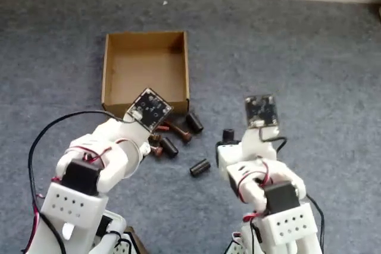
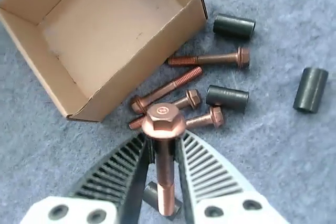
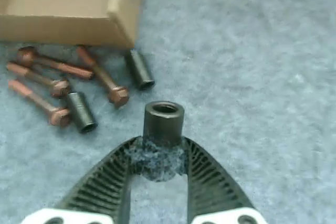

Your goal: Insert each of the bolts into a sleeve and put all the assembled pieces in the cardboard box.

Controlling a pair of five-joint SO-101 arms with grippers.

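Note:
My left gripper [image 2: 164, 141] is shut on a copper bolt [image 2: 163, 124], held head-up above the carpet just in front of the cardboard box [image 2: 173, 22]. Several loose bolts [image 2: 210, 59] lie beside the box corner, with dark sleeves [image 2: 227, 97] among them. My right gripper [image 3: 163, 148] is shut on a dark sleeve [image 3: 164, 121], upright with its bore showing. In the high view the left gripper [image 1: 156, 139] is at the bolt pile and the right gripper [image 1: 228, 138] holds its sleeve to the right of it. The box [image 1: 107, 69] holds nothing.
One more sleeve [image 1: 200, 167] lies on the grey carpet between the two arms, and another [image 1: 194, 123] lies by the box's near right corner. A dark sleeve [image 2: 311, 89] lies apart from the pile. Open carpet extends to the right.

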